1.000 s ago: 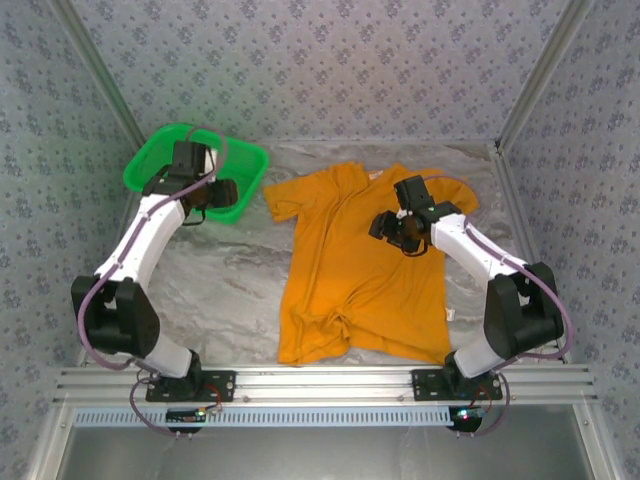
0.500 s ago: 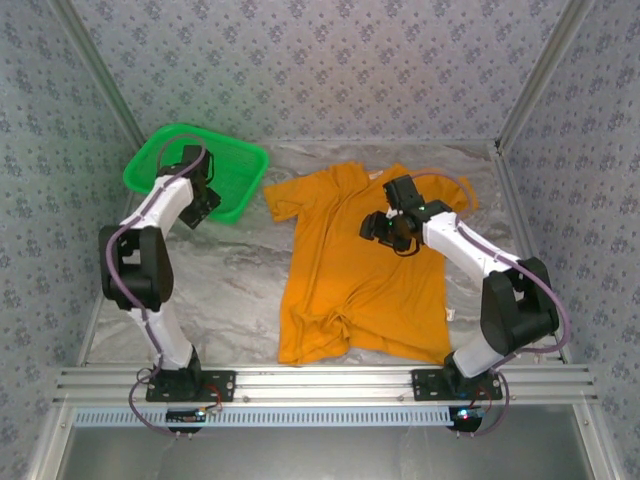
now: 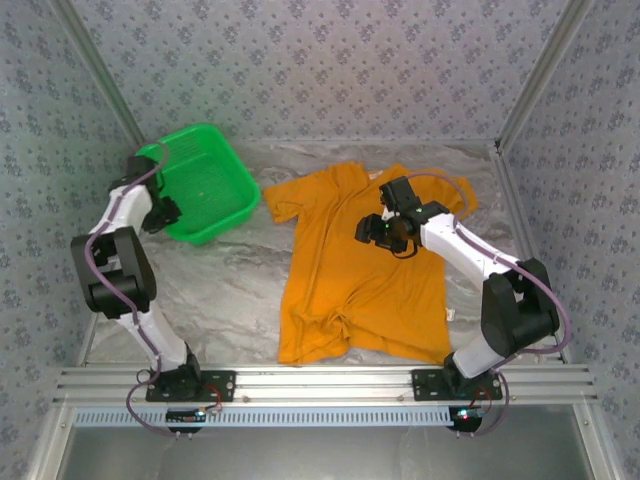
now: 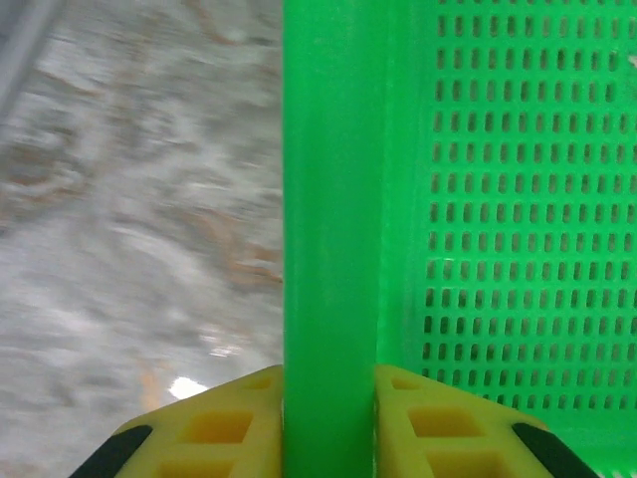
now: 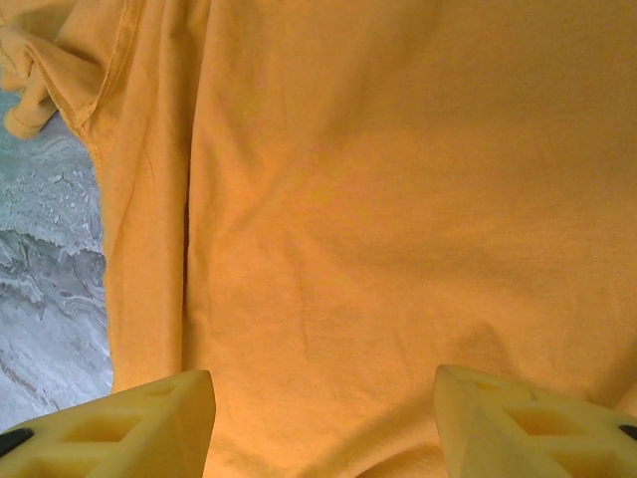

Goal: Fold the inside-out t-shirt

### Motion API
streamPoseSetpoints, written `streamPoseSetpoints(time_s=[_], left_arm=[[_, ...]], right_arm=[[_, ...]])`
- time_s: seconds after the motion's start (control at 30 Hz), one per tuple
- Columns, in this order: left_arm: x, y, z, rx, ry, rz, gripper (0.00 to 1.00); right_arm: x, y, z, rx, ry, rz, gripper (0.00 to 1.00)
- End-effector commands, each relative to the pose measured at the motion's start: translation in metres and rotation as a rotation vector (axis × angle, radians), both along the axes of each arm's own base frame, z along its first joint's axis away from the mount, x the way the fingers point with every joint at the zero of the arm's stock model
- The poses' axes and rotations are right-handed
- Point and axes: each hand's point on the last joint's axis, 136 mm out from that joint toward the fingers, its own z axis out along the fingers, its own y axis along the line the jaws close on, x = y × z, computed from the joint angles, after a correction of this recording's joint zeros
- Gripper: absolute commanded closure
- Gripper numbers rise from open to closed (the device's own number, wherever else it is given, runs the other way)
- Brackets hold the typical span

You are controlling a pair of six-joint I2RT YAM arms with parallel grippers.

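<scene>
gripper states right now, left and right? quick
Left gripper: closed on the rim of the basket.
Right gripper: open over the t-shirt, holding nothing.

- A robotics lab's test cell is serving as the setting: two white-and-black robot arms, left (image 3: 112, 270) and right (image 3: 480, 262), are sitting bolted side by side to a slotted aluminium rail (image 3: 320, 380) at the table's near edge.
- Grey patterned panels (image 3: 330, 70) are walling the bench in on three sides, with bare metal posts (image 3: 535, 78) running up the back corners.
- A marble-look tabletop (image 3: 225, 290) is acting as the work surface.
- Purple cables (image 3: 88, 262) are looping along the arms' joints.
- An orange t-shirt (image 3: 350, 280) and a green mesh basket (image 3: 205, 185) are lying out on the bench, staged beneath a fixed overhead camera.
</scene>
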Motion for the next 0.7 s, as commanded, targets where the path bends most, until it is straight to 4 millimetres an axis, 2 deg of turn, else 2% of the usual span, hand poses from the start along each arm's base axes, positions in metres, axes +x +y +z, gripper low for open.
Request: streamPoseSetpoints(time_s=[0.0, 0.03, 0.1, 0.13, 0.23, 0.3, 0.4, 0.5, 0.6, 0.67], left_arm=[[-0.012, 0.028, 0.000, 0.077, 0.097, -0.194, 0.73], [-0.012, 0.035, 0.000, 0.108, 0.123, -0.228, 0.70], [-0.009, 0.046, 0.002, 0.180, 0.166, -0.309, 0.50], [-0.006, 0.050, 0.004, 0.197, 0.171, -0.323, 0.46], [0.007, 0.058, 0.028, 0.222, 0.138, -0.279, 0.44], [0.016, 0.049, 0.055, 0.160, 0.072, -0.210, 0.44], [0.030, 0.011, 0.094, 0.037, -0.055, -0.122, 0.43], [0.044, -0.048, 0.113, -0.066, -0.151, -0.091, 0.42], [0.065, -0.109, 0.107, -0.127, -0.194, -0.114, 0.42], [0.078, -0.136, 0.093, -0.109, -0.181, -0.137, 0.41]], right_arm=[[-0.006, 0.004, 0.002, 0.022, -0.005, 0.045, 0.38], [-0.006, 0.004, 0.002, 0.026, -0.001, 0.049, 0.38], [-0.008, 0.006, 0.003, 0.037, 0.005, 0.061, 0.38], [-0.009, 0.006, 0.004, 0.039, 0.005, 0.065, 0.38], [-0.013, 0.006, 0.004, 0.043, 0.008, 0.070, 0.38], [-0.017, 0.005, 0.003, 0.042, 0.017, 0.071, 0.38], [-0.022, -0.001, -0.002, 0.027, 0.028, 0.061, 0.38], [-0.025, -0.005, -0.007, 0.020, 0.041, 0.048, 0.38], [-0.025, -0.008, -0.008, 0.022, 0.048, 0.032, 0.38], [-0.024, -0.008, -0.004, 0.026, 0.039, 0.028, 0.38]])
